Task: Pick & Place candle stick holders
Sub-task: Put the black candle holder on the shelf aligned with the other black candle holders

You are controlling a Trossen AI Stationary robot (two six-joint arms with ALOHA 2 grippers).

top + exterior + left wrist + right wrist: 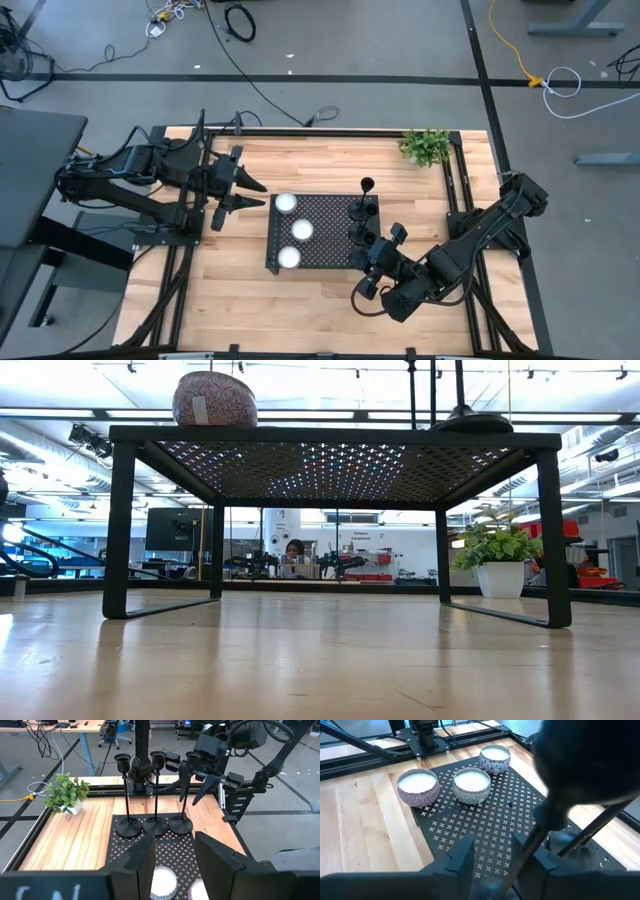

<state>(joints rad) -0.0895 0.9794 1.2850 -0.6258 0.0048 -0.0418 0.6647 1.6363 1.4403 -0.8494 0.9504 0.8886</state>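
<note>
Three black candle stick holders stand upright in a row on their round bases (155, 826) on the right half of the black perforated tray (322, 250). My right gripper (368, 262) is open at the holder nearest the table's front edge (186, 795). Its fingers stand on either side of that holder's thin stem (535, 837), below the cup. My left gripper (173, 855) waits open and holds nothing, raised left of the tray (245, 190), pointing toward the holders. My right gripper comes at the nearest holder's stem (184, 802) slanting down from the table's near right, with its fingers apart around the stem. The stem shows close beside one finger (536, 857); I cannot tell whether they touch. The holder stands on its own base on the tray.
Three white candles in patterned tins (470, 784) sit on the tray's left half. A small potted plant (427, 145) stands at the far right corner. Bare wood lies in front of the tray and to its left. Black rails frame the table.
</note>
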